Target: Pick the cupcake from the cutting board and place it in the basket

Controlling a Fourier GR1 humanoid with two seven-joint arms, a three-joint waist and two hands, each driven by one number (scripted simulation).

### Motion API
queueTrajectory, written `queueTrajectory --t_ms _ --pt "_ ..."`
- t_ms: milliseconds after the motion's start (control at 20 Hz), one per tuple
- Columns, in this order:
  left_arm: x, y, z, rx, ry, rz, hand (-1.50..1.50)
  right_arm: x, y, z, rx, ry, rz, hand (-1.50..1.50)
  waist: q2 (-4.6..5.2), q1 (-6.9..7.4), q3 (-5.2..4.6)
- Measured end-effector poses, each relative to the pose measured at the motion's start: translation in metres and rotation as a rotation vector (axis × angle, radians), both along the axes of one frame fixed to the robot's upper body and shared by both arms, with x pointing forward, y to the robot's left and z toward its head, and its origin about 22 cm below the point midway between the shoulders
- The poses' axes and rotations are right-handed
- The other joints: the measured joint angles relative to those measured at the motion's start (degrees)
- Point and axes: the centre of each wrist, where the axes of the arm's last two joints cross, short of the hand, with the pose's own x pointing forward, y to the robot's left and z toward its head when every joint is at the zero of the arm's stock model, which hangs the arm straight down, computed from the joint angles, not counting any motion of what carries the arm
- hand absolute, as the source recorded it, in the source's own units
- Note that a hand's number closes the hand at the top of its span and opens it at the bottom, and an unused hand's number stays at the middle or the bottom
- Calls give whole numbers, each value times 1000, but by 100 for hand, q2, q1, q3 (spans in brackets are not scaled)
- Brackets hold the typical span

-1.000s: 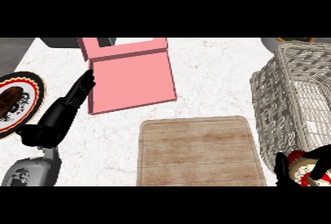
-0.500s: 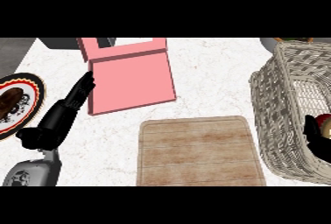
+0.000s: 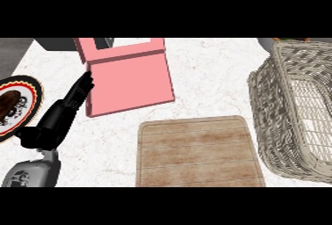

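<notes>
One hand is showing, my left hand, lying open with straight fingers beside the pink box, while the cupcake is appearing neither on the cutting board nor in what shows of the basket; light, soft, crushable, I judge, best taken by its wrapper

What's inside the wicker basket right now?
Only the pale woven floor of the wicker basket shows, and no cupcake is visible on it. The basket's left wall covers part of the inside, and the view's right edge cuts off the rest.
</notes>
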Motion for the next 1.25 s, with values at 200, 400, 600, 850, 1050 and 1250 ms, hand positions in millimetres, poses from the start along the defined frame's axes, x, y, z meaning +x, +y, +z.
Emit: queueTrajectory --t_ms 200,400,600,850,1050,1250 --pt "-6 -1 1 1 4 -2 0 12 -21 -11 45 -62 -45 -150 -5 8 0" --pt "-4 -1 4 -1 5 -8 0 28 -35 -17 88 -94 -52 -150 -8 1 -3" --pt "1 3 4 1 6 3 0 36 -49 -20 69 -105 -29 -150 -8 -8 -5" --pt "-2 3 5 -3 -1 7 0 45 -55 -12 106 -151 14 -150 -11 -12 -5" --pt "0 0 4 -6 0 4 0 43 -60 8 197 -191 29 -150 -17 -29 -8" --pt "1 2 2 2 2 8 0 34 -85 24 322 -197 -1 -150 -19 -49 -9"
